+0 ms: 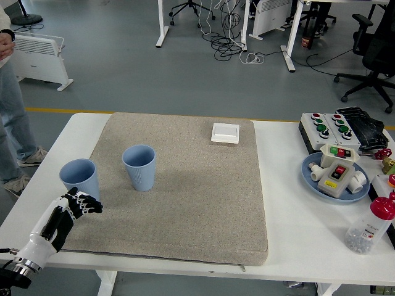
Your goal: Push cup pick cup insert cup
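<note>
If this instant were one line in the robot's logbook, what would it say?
left hand: open, just before near cup, not touching | far cup: upright on mat | right hand: unseen
</note>
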`<state>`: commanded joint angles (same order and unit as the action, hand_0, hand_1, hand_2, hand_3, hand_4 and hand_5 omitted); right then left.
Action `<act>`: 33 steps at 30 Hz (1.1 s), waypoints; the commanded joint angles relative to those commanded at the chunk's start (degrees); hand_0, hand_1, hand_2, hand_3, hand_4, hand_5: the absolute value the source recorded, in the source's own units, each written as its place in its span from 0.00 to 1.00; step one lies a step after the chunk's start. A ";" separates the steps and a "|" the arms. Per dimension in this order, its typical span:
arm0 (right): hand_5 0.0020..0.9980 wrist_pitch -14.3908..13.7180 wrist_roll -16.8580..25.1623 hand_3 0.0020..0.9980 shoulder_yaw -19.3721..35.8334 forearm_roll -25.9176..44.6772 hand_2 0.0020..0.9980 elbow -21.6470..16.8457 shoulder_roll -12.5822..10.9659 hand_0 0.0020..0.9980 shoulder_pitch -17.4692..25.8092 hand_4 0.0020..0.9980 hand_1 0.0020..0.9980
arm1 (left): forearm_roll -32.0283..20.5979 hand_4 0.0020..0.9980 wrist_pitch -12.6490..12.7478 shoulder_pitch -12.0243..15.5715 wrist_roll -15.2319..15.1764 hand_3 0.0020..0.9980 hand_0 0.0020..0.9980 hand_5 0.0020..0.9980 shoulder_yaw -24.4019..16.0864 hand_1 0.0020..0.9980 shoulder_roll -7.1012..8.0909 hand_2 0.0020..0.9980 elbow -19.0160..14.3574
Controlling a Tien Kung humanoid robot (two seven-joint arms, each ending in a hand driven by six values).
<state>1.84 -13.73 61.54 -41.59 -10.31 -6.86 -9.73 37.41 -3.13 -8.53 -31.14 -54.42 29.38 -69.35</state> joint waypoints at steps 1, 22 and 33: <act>0.58 0.01 0.01 0.63 -0.03 0.03 0.74 0.00 0.01 0.78 0.00 0.29 0.73 | 0.15 0.50 0.03 -0.37 0.04 0.46 0.51 1.00 0.23 0.54 0.05 0.51 0.30; 0.58 0.11 -0.04 0.63 -0.60 0.57 0.74 0.00 0.28 0.78 0.05 0.29 0.73 | 7.05 0.53 -1.07 -6.31 0.76 0.45 0.52 1.00 3.42 0.53 1.41 0.50 7.73; 0.59 0.09 -0.08 0.63 -0.69 0.62 0.74 0.00 0.31 0.78 0.10 0.29 0.73 | 9.92 0.53 -1.41 -6.90 0.51 0.45 0.51 1.00 3.40 0.52 1.48 0.50 10.29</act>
<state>1.93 -13.81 60.86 -40.97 -10.31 -6.55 -9.63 47.33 -4.54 -15.43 -30.64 -51.02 30.86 -59.06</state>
